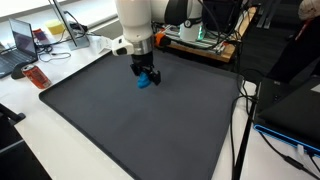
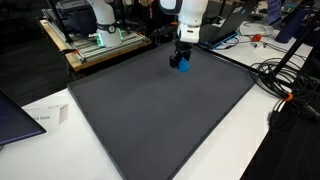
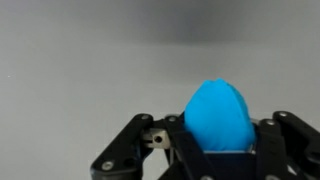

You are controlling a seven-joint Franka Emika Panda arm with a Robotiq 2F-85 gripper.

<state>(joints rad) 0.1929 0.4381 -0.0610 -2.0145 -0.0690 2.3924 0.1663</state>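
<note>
An exterior view, left to right. Laptop (image 1: 22, 42) open at the far left of the table (image 1: 60, 140). Red can (image 1: 36, 76) flat on the white top, just off the mat's left corner. Dark grey mat (image 1: 150, 130) covers most of the table. My arm (image 1: 135, 20) comes down over the far part of the mat. End effector (image 1: 147, 76) sits low there, closed on the blue egg (image 1: 145, 83). The egg shows at the fingertips, clear of the mat. Right of the mat, black cables (image 1: 243, 110) run down past the table edge.

An exterior view, left to right. Paper (image 2: 50, 117) lies on the white top near the mat's left corner. Another white arm (image 2: 100, 15) stands on a bench beyond the far left edge. Mat (image 2: 160, 120) fills the middle. End effector (image 2: 181, 58) is near the mat's far edge, well away from the paper, with the egg (image 2: 182, 67) gripped in it. Cables (image 2: 280, 80) are bunched to the right of the mat.

Wrist view, left to right. Blurred grey mat fills the background. My black fingers (image 3: 180, 155) rise from the bottom edge. The egg (image 3: 220, 115) sits right of centre, clamped between them. Its rounded end points away from me, and its lower part is hidden by the pads.
</note>
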